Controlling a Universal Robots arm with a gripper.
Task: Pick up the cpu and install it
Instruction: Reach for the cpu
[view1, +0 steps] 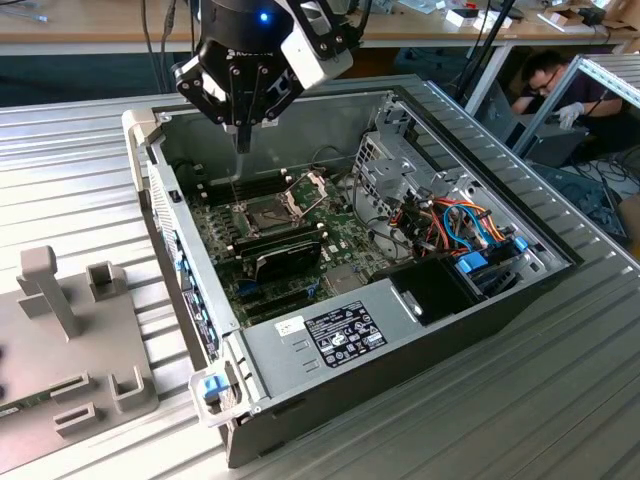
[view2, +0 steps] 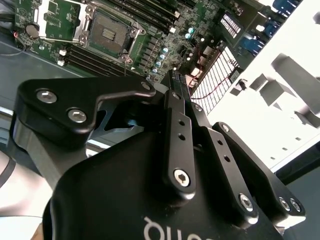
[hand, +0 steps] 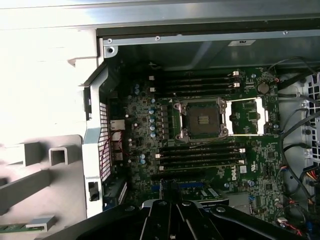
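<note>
The cpu is out of view. My gripper (view1: 243, 143) hangs above the open computer case, over its far corner toward the exterior view's left. Its fingers are shut, and nothing shows between them in both wrist views (view2: 177, 79) (hand: 170, 196). Below it lies the green motherboard (view1: 342, 238) with the square socket (view1: 260, 213) (hand: 203, 121) (view2: 107, 34). The socket's dark bed is bare. Its hinged metal plate (view1: 307, 188) (hand: 246, 116) is swung open beside it.
Memory slots flank the socket. A long black card (view1: 285, 255) lies in front of it. A drive cage with cables (view1: 440, 220) and a power supply (view1: 330, 335) stand in the case. A grey fixture (view1: 60, 340) sits at the exterior view's left. A person (view1: 555, 85) crouches far right.
</note>
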